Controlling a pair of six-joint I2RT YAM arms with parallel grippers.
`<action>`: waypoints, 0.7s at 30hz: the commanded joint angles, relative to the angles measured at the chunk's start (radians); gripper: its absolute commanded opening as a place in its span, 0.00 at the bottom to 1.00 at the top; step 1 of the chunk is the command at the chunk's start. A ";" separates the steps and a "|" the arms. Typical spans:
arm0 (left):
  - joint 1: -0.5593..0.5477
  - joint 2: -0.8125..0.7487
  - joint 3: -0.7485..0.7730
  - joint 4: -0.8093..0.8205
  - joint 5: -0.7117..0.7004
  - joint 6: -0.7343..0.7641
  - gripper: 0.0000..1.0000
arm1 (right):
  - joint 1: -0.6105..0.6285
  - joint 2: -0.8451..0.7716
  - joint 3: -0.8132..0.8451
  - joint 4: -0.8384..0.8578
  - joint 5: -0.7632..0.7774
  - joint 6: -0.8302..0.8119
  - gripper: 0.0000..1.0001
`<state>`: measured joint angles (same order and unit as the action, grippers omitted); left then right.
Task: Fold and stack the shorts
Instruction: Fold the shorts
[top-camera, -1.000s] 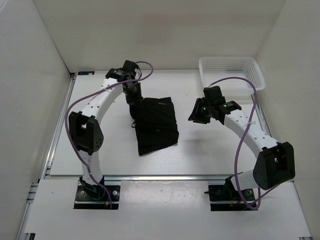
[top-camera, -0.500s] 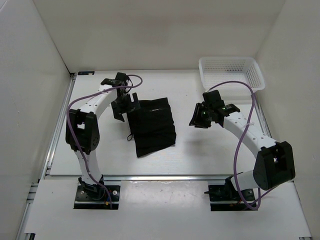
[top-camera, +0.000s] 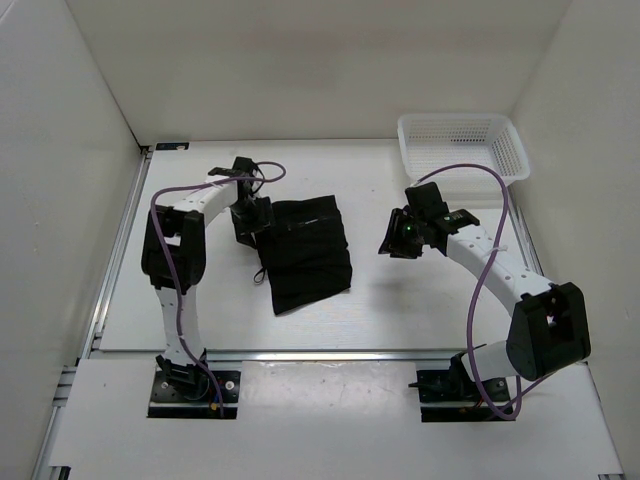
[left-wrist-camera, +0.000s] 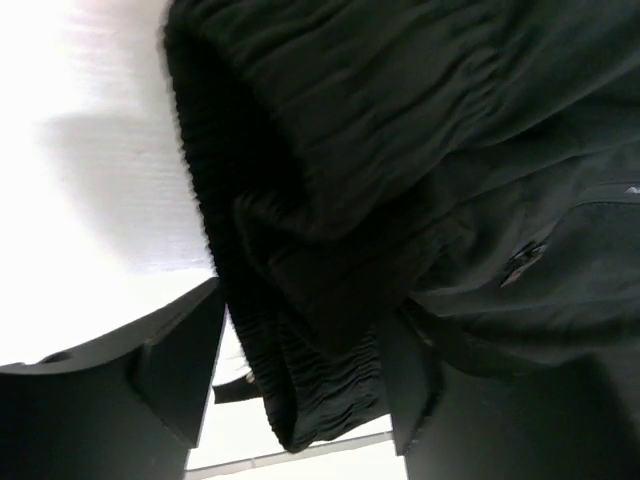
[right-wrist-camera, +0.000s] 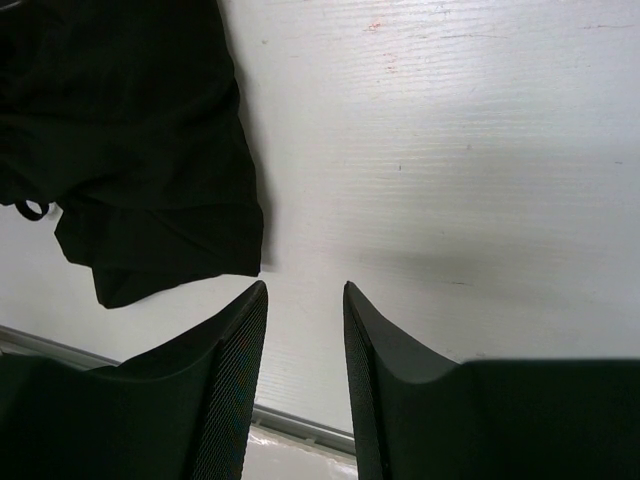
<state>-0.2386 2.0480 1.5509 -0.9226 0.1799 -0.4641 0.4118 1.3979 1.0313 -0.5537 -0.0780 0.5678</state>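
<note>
The black shorts (top-camera: 310, 250) lie folded into a tall rectangle on the white table, left of centre. My left gripper (top-camera: 250, 215) is at their upper left edge. In the left wrist view its fingers (left-wrist-camera: 180, 370) stand apart with the gathered waistband of the shorts (left-wrist-camera: 400, 150) bunched between them, and a strip of table shows beside the left finger. My right gripper (top-camera: 395, 235) hovers to the right of the shorts, apart from them. Its jaws (right-wrist-camera: 305, 290) are open and empty over bare table, with the shorts' corner (right-wrist-camera: 130, 150) at the upper left of that view.
A white mesh basket (top-camera: 460, 140) stands at the back right corner. White walls enclose the table on three sides. A metal rail (top-camera: 330, 355) runs along the table's front edge. A drawstring loop (top-camera: 262, 275) pokes out of the shorts' left side.
My left gripper let go of the shorts' top left corner, swung left and opened wide, then came back onto the waistband edge with narrower jaws. The right arm barely moved.
</note>
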 joint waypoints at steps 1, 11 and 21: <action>-0.001 0.001 0.021 0.027 0.041 0.028 0.70 | -0.004 -0.030 0.009 -0.002 -0.003 -0.017 0.42; -0.010 -0.097 0.031 -0.007 0.032 -0.001 0.10 | -0.004 0.005 -0.002 0.027 -0.048 -0.028 0.51; -0.041 -0.172 0.055 -0.070 0.141 -0.056 0.10 | -0.004 0.298 -0.013 0.313 -0.482 0.001 0.95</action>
<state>-0.2672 1.9526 1.5585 -0.9691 0.2596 -0.4988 0.4095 1.6341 1.0309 -0.3676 -0.3790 0.5499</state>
